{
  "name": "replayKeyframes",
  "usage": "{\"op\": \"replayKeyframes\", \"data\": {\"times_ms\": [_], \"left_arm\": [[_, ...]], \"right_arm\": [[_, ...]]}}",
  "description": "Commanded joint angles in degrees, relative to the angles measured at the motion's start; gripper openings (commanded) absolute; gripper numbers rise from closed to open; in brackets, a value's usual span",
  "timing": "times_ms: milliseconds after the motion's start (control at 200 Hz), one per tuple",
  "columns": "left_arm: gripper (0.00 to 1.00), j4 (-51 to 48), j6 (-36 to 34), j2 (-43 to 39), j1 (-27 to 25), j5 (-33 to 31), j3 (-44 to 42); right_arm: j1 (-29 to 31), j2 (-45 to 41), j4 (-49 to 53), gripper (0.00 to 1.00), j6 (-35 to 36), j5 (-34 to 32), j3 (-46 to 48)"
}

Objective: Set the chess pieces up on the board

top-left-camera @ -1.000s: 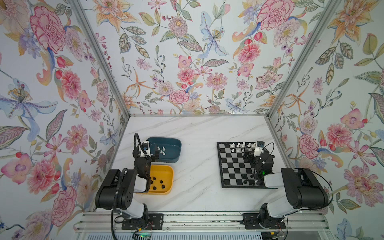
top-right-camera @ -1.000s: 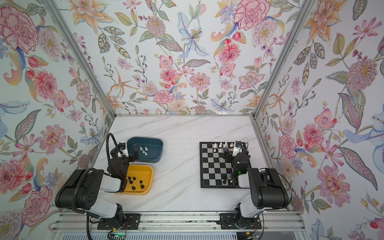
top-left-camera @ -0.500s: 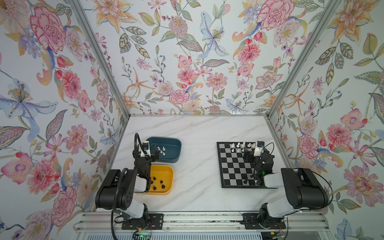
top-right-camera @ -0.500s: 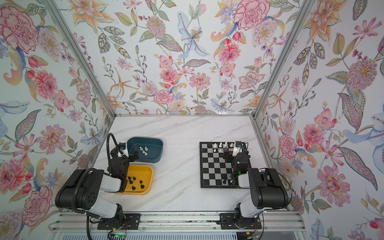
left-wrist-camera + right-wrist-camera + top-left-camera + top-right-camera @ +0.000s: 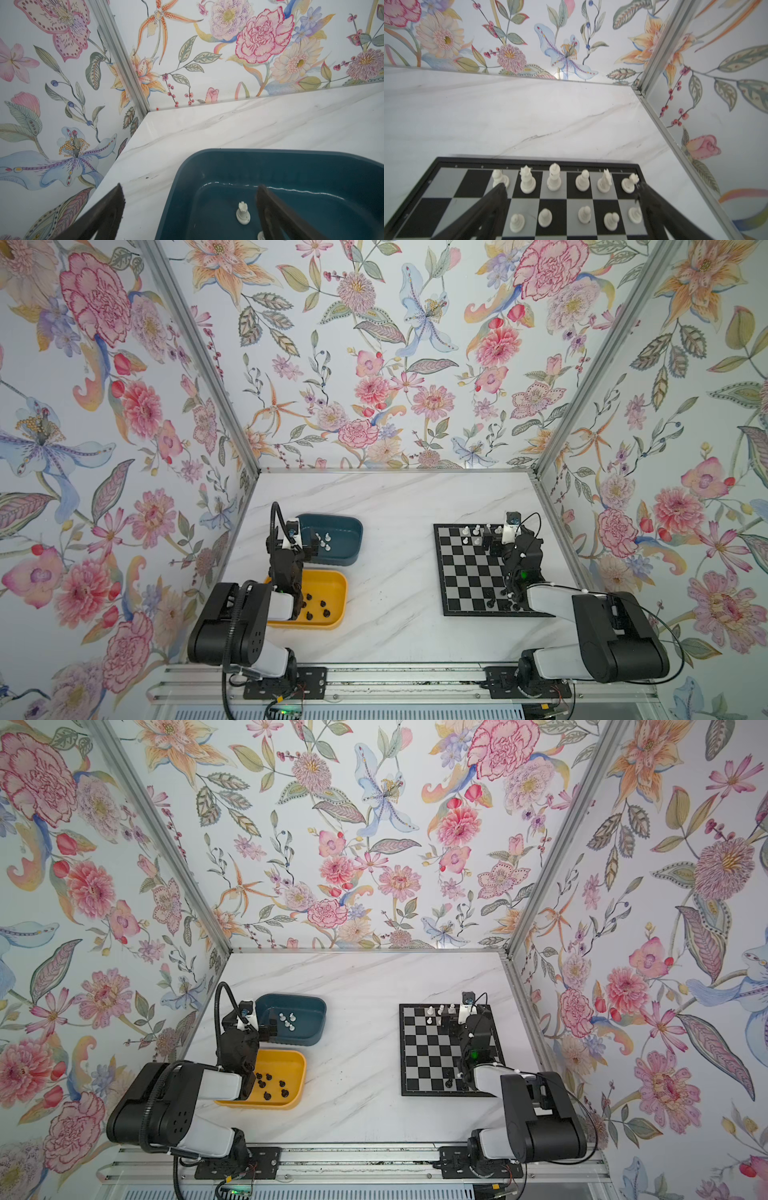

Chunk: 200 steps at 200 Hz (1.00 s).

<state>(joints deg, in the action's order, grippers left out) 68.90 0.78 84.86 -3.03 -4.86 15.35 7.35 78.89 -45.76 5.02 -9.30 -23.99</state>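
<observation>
The board (image 5: 465, 572), black and silver-grey checks, lies on the table's (image 5: 395, 506) right side, close to the right wall. White pieces (image 5: 527, 182) stand in its two far rows. Black pieces (image 5: 491, 604) at its near edge are half hidden by the right arm. The right gripper (image 5: 571, 188) hangs over the far-right squares, jaws apart. The left gripper (image 5: 191, 187), jaws apart, straddles the teal tray's (image 5: 207, 158) left wall. Bare marble separates tray and board.

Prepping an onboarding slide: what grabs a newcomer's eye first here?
The loud floral walls around the marble table dominate. Next, the checkered board at right, white pieces lined on its two far rows by the open right tool. At left, a teal tray with a few white pieces and, nearer, a yellow tray with black pieces; the open left tool hangs at the teal tray's rim.
</observation>
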Motion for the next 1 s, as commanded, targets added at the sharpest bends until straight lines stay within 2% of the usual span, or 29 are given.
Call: {"op": "replayKeyframes", "data": {"times_ms": [0, 125, 155, 190, 285, 295, 315, 355, 430, 510, 651, 836, 996], "left_arm": [[0.99, -10.33, -1.21, -5.51, -0.49, 0.60, 4.26], [0.99, -18.09, 0.13, -10.81, -0.64, 1.78, 8.93], [0.99, -20.61, 0.71, -11.68, -0.79, 2.03, 10.62], [0.99, -23.56, 1.29, -12.34, -1.22, 2.52, 12.60], [0.99, -29.71, 1.55, -13.29, -3.89, 3.20, 18.00], [0.99, -30.12, 1.45, -13.24, -4.24, 3.22, 18.45], [0.99, -30.88, 1.23, -13.31, -5.21, 3.23, 19.31], [0.99, -31.96, 0.78, -13.23, -6.95, 2.78, 20.85], [0.99, -33.66, 0.56, -12.74, -10.98, 1.94, 23.66], [0.99, -35.86, 1.60, -11.64, -14.35, 3.90, 26.69], [0.99, -37.61, 3.74, -9.19, -19.30, 6.05, 30.88], [0.99, -36.38, 6.30, -6.43, -22.75, 7.94, 32.97], [0.99, -35.77, 7.04, -3.77, -24.60, 8.28, 34.09]], "right_arm": [[1.50, -5.02, 17.47, 0.94, 1.37, -2.96, -7.50], [1.79, -7.15, 32.12, 0.80, -0.51, -4.49, -16.88], [1.63, -7.34, 35.28, 0.73, -1.21, -5.10, -18.77], [1.00, -7.50, 38.93, 0.58, -2.46, -5.79, -20.98], [-1.68, -7.71, 47.01, 0.33, -5.41, -5.08, -25.55], [-2.33, -7.72, 48.03, 0.24, -5.91, -4.58, -26.22], [-3.04, -7.80, 49.34, 0.12, -6.52, -4.17, -26.85], [-4.37, -8.21, 51.43, 0.00, -8.16, -4.67, -27.76], [-6.48, -9.36, 53.59, 0.00, -10.29, -5.42, -28.14], [-9.88, -10.16, 57.06, 0.00, -14.46, -7.19, -28.29], [-18.41, -8.83, 64.25, 0.00, -21.06, -4.06, -28.50], [-26.08, -3.86, 68.69, 0.00, -25.49, 0.08, -28.00], [-29.38, 1.44, 70.02, 0.00, -27.26, 4.31, -28.89]]}}
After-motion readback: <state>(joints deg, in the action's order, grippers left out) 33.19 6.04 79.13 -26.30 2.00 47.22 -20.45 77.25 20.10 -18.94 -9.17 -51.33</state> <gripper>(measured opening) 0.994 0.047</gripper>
